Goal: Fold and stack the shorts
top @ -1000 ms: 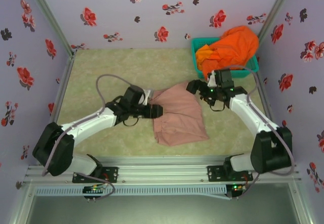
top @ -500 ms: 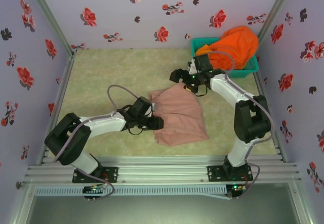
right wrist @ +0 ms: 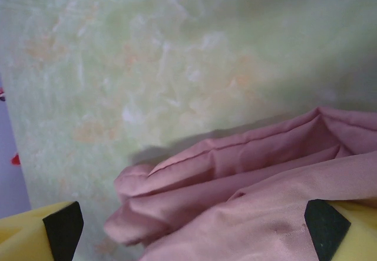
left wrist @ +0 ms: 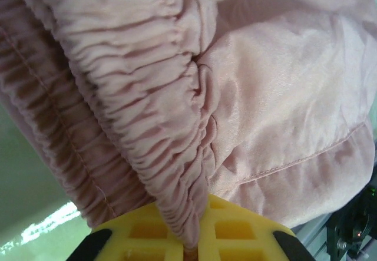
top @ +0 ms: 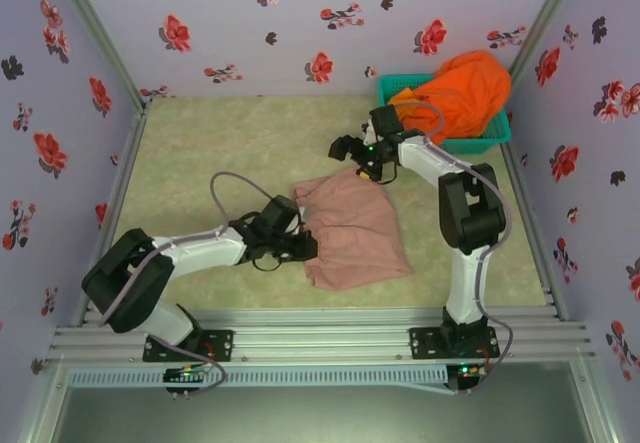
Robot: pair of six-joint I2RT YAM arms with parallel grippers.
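Note:
The dusty pink shorts (top: 352, 231) lie spread on the table's middle. My left gripper (top: 306, 247) is at their left edge. It is shut on the gathered elastic waistband (left wrist: 177, 172), which runs down into the slit between the yellow fingers (left wrist: 241, 231). My right gripper (top: 345, 151) stands open at the far corner of the pink shorts. A folded pink corner (right wrist: 194, 184) lies between its spread yellow fingers (right wrist: 35, 234). Orange shorts (top: 455, 93) are heaped in the teal basket (top: 384, 87) at the back right.
Flowered walls close in the left, back and right sides. A metal rail (top: 320, 343) runs along the near edge by the arm bases. The green-beige tabletop (top: 220, 143) lies bare to the left of the shorts.
My left gripper has closed on the pink waistband after sliding a little toward the near edge. My right arm has swung left and farther back, from beside the basket to the shorts' far corner.

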